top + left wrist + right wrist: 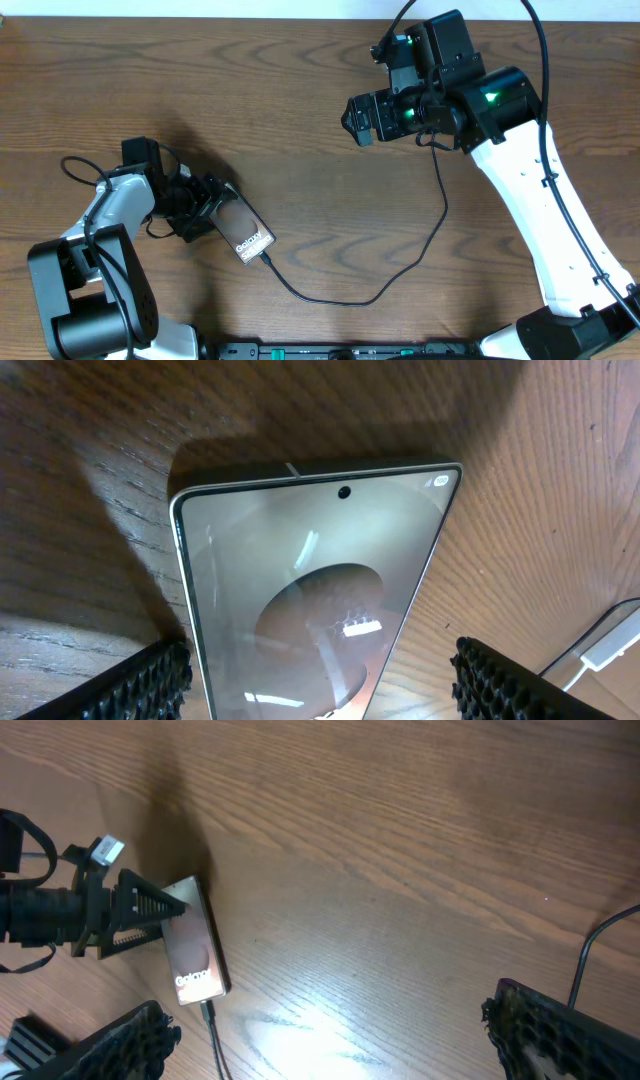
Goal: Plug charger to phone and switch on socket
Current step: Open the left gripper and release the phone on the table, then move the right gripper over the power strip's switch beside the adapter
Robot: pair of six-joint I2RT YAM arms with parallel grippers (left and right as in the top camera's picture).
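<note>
The phone [245, 233] lies flat on the wooden table, a dark glossy slab with white "Galaxy" lettering. It fills the left wrist view [310, 590] and shows small in the right wrist view [192, 948]. The charger, a thin black cable [345, 300], has its connector tip at the phone's lower end [208, 1011], seemingly plugged in. It loops right and up toward the right arm, where its plug end is hidden. My left gripper [203, 207] is open and straddles the phone's upper end [320, 690]. My right gripper [360, 118] is open, empty and held high [335, 1040]. The socket is out of view.
The wooden table [300, 90] fills most of the overhead view. A small white piece on a thin cable [606, 651] sits on the left gripper. The left arm's black cables [85, 170] loop at the far left.
</note>
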